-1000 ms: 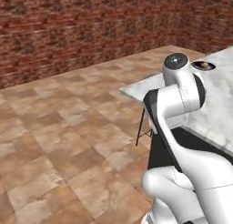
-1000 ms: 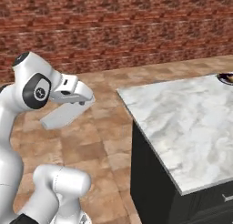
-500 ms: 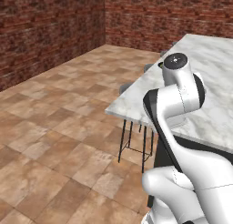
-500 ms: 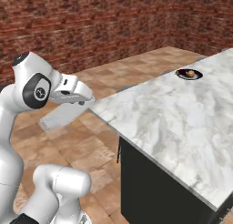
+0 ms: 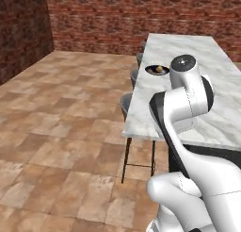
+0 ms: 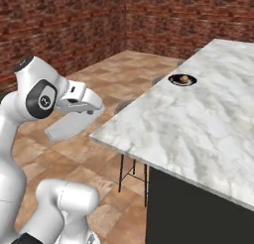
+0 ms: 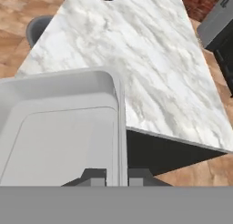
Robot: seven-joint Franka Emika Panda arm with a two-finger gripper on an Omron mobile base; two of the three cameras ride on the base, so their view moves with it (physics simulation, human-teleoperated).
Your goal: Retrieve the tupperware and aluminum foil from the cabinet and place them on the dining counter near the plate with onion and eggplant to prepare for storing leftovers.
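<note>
Fingers [image 7: 116, 176] clamped on tupperware [image 7: 59, 127] rim, container held off near corner of desk [image 6: 198, 124]. Plate [image 6: 182, 80] with onion [image 6: 184, 79] lies ahead along desk's long axis, well apart.

Room: red-brown brick walls [image 5: 141, 14] on the far side and to the left, meeting at a corner. Floor of large tan and brown mottled stone tiles [image 5: 61, 132]. Grey round-seated bar stools on thin dark legs [image 5: 126, 103] stand in a row along the island's edge, seats tucked just under it. Light is even and diffuse; shadows soft.
</note>
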